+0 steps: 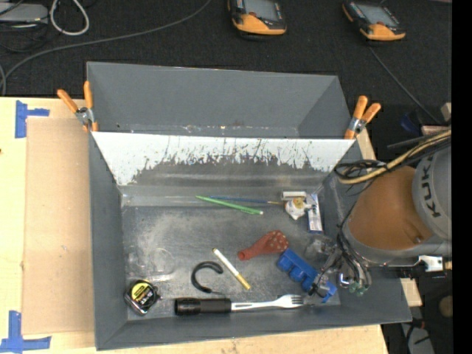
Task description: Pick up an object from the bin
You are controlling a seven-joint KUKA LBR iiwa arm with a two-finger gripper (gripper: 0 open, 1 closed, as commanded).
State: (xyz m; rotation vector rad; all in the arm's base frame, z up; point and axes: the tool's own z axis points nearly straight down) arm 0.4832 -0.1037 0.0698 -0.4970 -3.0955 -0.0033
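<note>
My gripper is low in the bin's front right corner, under the orange-covered wrist. Right against its left side lies a blue plastic piece, and another bit of blue shows just beneath the gripper. A red spoon-shaped thing rests a little further left. A fork with a black handle lies along the front wall, its tines pointing toward the gripper.
A yellow stick and a black hook lie mid-floor. A yellow-black tape measure sits front left. A green stick and a small white item lie near the back. The arm covers the bin's right wall.
</note>
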